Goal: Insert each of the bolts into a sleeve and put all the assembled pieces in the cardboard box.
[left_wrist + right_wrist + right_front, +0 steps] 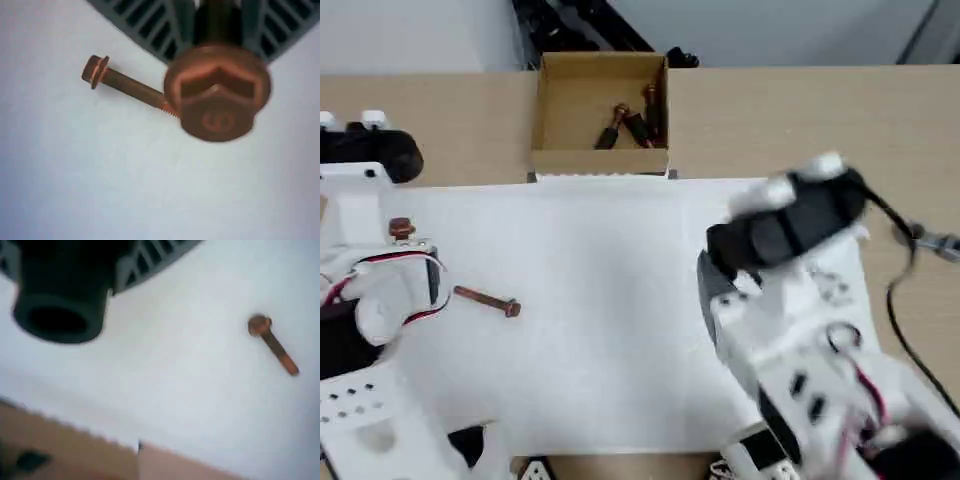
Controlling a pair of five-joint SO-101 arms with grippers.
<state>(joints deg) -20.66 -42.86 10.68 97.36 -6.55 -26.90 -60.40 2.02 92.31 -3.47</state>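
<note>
Jaws of the left gripper (218, 30) clamped a bolt (217, 92), the right gripper's (60, 270) a black sleeve (57, 315); a loose bolt (488, 300) lay at the mat's (620, 300) nine o'clock, the cardboard box (545, 110) at twelve.

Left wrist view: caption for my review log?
Gripper holds a copper bolt head-on; a second bolt lies on the white sheet.

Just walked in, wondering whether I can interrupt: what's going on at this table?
The left gripper holds a copper bolt, the right gripper a black sleeve; they are not yet joined. A second bolt lies loose on the white mat. The cardboard box already holds a few assembled pieces.
</note>
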